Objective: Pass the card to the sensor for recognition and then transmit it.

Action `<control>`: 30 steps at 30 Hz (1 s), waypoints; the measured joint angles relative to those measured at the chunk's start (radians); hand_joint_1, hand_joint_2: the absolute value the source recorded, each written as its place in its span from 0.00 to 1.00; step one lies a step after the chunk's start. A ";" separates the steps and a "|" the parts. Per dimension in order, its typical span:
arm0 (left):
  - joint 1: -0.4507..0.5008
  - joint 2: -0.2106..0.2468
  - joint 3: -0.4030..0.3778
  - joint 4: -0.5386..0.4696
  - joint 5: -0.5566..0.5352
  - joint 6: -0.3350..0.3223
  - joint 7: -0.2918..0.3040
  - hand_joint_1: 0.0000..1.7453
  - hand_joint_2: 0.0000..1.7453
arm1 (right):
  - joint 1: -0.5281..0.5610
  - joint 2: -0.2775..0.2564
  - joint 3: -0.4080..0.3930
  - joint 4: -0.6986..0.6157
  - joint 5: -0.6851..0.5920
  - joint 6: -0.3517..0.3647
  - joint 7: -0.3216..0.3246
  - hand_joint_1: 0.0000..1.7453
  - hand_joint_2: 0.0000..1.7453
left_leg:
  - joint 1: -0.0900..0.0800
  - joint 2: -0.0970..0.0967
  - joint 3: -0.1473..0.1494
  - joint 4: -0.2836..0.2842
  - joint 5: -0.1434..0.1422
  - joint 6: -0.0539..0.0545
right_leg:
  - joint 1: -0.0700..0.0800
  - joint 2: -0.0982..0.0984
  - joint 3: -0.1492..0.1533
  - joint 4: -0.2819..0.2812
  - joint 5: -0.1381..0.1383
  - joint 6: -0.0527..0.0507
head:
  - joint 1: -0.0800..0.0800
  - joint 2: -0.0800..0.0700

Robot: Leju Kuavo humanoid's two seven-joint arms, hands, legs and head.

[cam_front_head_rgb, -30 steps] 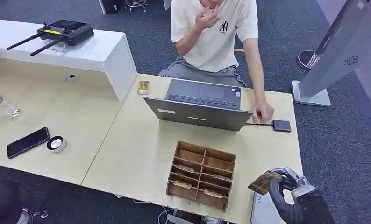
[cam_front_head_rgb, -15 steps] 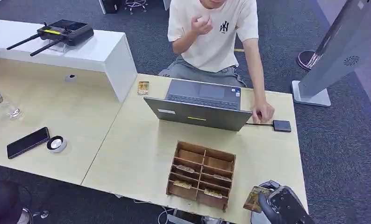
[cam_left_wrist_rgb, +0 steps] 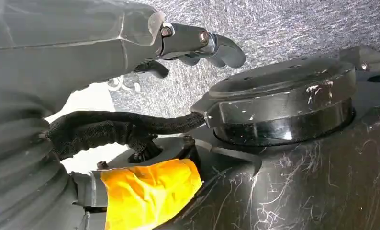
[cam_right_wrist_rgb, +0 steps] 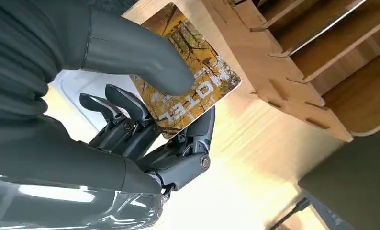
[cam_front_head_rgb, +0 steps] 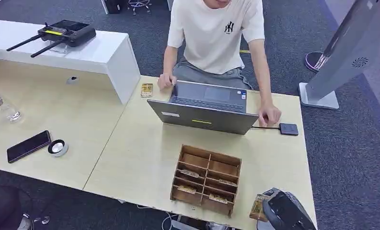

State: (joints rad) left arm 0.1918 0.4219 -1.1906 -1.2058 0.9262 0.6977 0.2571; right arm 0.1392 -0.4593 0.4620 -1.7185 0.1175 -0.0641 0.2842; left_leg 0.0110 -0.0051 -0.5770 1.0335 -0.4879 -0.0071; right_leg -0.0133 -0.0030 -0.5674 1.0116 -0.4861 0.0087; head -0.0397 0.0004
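Head view, far left: a phone, a round puck and a glass lie well apart from the work; a stray sweep could reach them only if the arm swung wide, which looks unlikely.
Left hand: in the left wrist view the left hand hangs over grey carpet with its fingers open and holding nothing, so it can lend no support if the card starts to slide.
Wooden organiser: the wooden organiser sits mid-table with more cards in its slots; lifting from here, the held card's edge could clip its wall in the right wrist view, where the two are near.
Card: the card is pinched by the right hand, thumb on the printed face and darker fingers behind; only one end is held, so a knock could twist it loose.
Sensor: the small dark sensor lies just beside the person's hand, past the laptop; reaching there risks brushing that hand or the cable.
Table edge: the right hand hovers at the table's near corner, so a dropped card would likely fall onto the table.
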 joint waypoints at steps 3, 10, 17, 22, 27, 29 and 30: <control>0.000 0.000 0.000 0.001 -0.005 0.000 0.003 0.00 1.00 | -0.002 0.000 0.005 0.009 0.009 0.001 0.008 1.00 1.00 | 0.000 0.000 0.000 0.000 0.000 0.000 | 0.000 0.000 0.000 0.000 0.000 0.000 | 0.000 0.000; -0.002 0.000 0.000 0.001 -0.027 0.000 0.020 0.00 1.00 | -0.007 0.000 0.014 0.031 0.043 0.006 0.037 1.00 1.00 | 0.000 0.000 0.000 0.000 0.000 0.000 | 0.000 0.000 0.000 0.000 0.000 0.000 | 0.000 0.000; -0.003 0.000 0.000 0.001 -0.053 0.000 0.038 0.00 1.00 | -0.013 0.000 0.018 0.048 0.082 0.006 0.051 1.00 1.00 | 0.000 0.000 0.000 0.000 0.000 0.000 | 0.000 0.000 0.000 0.000 0.000 0.000 | 0.000 0.000; -0.003 0.000 0.002 0.001 -0.076 0.000 0.054 0.00 1.00 | -0.016 0.000 0.018 0.057 0.086 0.017 0.059 1.00 1.00 | 0.000 0.000 0.000 0.000 0.000 0.000 | 0.000 0.000 0.000 0.000 0.000 0.000 | 0.000 0.000; -0.003 0.000 0.002 0.001 -0.089 0.000 0.064 0.00 1.00 | -0.018 0.000 0.017 0.072 0.084 0.023 0.066 1.00 1.00 | 0.000 0.000 0.000 0.000 0.000 0.000 | 0.000 0.000 0.000 0.000 0.000 0.000 | 0.000 0.000; -0.003 0.000 0.003 0.001 -0.094 0.000 0.068 0.00 1.00 | -0.019 0.000 0.017 0.079 0.085 0.026 0.067 1.00 1.00 | 0.000 0.000 0.000 0.000 0.000 0.000 | 0.000 0.000 0.000 0.000 0.000 0.000 | 0.000 0.000; -0.003 0.000 0.003 0.001 -0.096 0.000 0.070 0.00 1.00 | -0.021 0.000 0.016 0.082 0.091 0.029 0.069 1.00 1.00 | 0.000 0.000 0.000 0.000 0.000 0.000 | 0.000 0.000 0.000 0.000 0.000 0.000 | 0.000 0.000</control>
State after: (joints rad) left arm 0.1890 0.4219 -1.1875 -1.2047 0.8305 0.6977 0.3269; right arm 0.1183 -0.4589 0.4784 -1.6369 0.2083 -0.0347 0.3533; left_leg 0.0110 -0.0050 -0.5772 1.0335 -0.4879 -0.0071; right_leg -0.0133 -0.0031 -0.5674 1.0116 -0.4861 0.0087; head -0.0397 0.0004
